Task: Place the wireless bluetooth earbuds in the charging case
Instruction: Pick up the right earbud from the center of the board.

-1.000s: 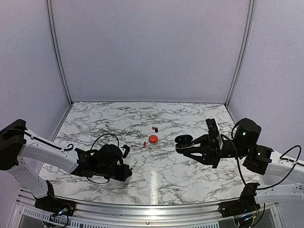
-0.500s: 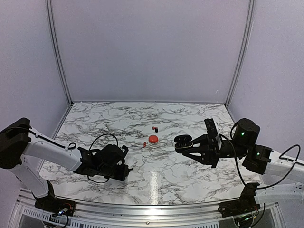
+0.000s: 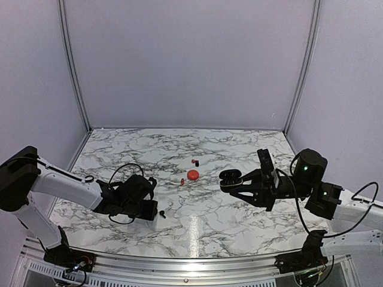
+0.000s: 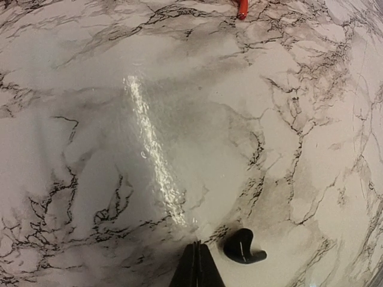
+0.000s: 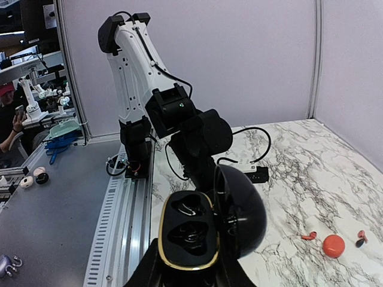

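A black earbud point(image 4: 242, 248) lies on the marble just right of my left gripper point(image 4: 198, 250), whose fingers are pressed together, empty. From above, that earbud point(image 3: 163, 213) sits at the tip of the left gripper point(image 3: 155, 210). My right gripper point(image 3: 232, 184) is shut on the black charging case point(image 3: 231, 176), held above the table. In the right wrist view the case point(image 5: 188, 230) is open with a gold rim, two empty sockets and its lid point(image 5: 242, 209) tipped right. A red earbud point(image 3: 182, 180) lies mid-table.
A round red case point(image 3: 192, 174) sits mid-table, with two more small buds point(image 3: 195, 162) just behind it. The right wrist view shows the red case point(image 5: 333, 245) and a red bud point(image 5: 309, 236) far right. The table's metal rail point(image 3: 191, 263) runs along the near edge.
My left gripper has drawn back to the left, still shut, and a black earbud now shows on the table at its tips. The right arm holds the case almost still.
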Tool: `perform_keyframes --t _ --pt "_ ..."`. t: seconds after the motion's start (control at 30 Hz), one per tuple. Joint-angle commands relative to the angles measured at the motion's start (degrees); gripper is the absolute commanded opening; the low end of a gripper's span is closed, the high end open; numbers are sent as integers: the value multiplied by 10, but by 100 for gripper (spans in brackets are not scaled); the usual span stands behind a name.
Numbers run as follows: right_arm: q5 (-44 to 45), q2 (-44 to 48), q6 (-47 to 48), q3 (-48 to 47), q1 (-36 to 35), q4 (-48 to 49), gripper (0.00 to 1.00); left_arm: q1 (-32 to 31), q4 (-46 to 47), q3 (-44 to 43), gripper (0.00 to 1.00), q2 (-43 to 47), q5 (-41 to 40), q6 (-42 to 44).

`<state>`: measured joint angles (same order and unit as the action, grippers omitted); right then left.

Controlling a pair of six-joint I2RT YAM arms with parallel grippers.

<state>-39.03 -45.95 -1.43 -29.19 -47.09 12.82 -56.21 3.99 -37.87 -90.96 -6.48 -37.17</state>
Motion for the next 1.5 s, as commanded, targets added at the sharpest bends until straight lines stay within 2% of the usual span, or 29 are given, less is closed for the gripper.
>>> perform_keyframes --t 0.0,0.2,0.47,0.6,0.93,1.47 --pt "7 -1 1 -3 -5 4 0 8 -22 -24 2 -17 8 29" --pt "8 -2 -2 -3 -5 3 0 21 -27 -19 6 7 11 30" --pt "38 -6 -10 -2 -5 5 0 21 -55 4 36 92 42 41" --pt "52 -8 -10 6 -5 22 0 8 -69 -25 45 72 89 59" --pt "58 -5 4 -2 -5 -1 0 -7 -118 -89 40 -8 68 65" --pt "53 -11 6 -3 -5 1 0 -11 -146 -130 36 -63 43 87"
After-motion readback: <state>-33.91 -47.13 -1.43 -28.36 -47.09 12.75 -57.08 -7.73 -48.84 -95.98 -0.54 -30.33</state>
